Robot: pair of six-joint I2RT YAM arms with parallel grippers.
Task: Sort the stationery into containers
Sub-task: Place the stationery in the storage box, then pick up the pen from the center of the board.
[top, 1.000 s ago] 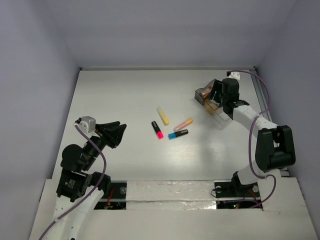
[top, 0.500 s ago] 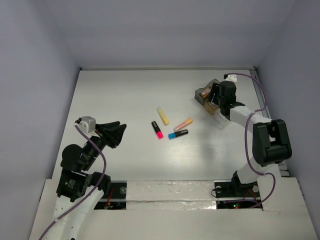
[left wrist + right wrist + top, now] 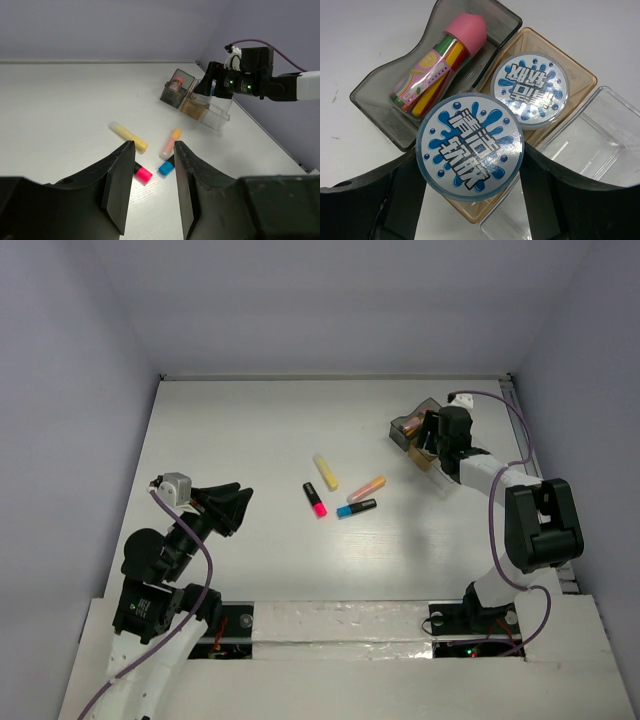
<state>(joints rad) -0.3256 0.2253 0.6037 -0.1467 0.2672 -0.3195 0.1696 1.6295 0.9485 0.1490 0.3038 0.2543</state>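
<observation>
Stationery: you have three pieces at the far right of the tabletop (image 3: 230, 420) and four lying loose near its middle.
Held roll (image 3: 470, 145): this round blue-white roll sits printed face up, clamped at its rim. In the wrist view it overlaps the wall shared by the grey and amber trays. You cannot tell whether it touches either one.
Right pincer (image 3: 470, 167): it is closed on the held roll, one finger on each side.
Second roll (image 3: 530, 90): it lies flat inside the amber tray (image 3: 582, 80), face up, just beyond the held roll.
Glue stick (image 3: 442, 65): it lies on its side in the grey tray (image 3: 370, 97), with the pink cap toward the tray's far end.
Clear tray (image 3: 602, 135): it is joined to the amber tray on the side away from the grey one, and only its own walls show.
Yellow highlighter (image 3: 326, 471): it lies on the tabletop and is the farthest of the four from the arm bases.
Orange highlighter (image 3: 367, 487): it lies to the right of the yellow one.
Blue-black highlighter (image 3: 357, 508): it lies just beside the orange one's near end.
Pink-black highlighter (image 3: 315, 499): it lies left of the blue-black one, near the yellow one's near end.
Left pincer (image 3: 152, 175): its jaws stand a narrow gap apart and grip nothing. It hangs above the tabletop, well short of the highlighters and pointed toward them.
</observation>
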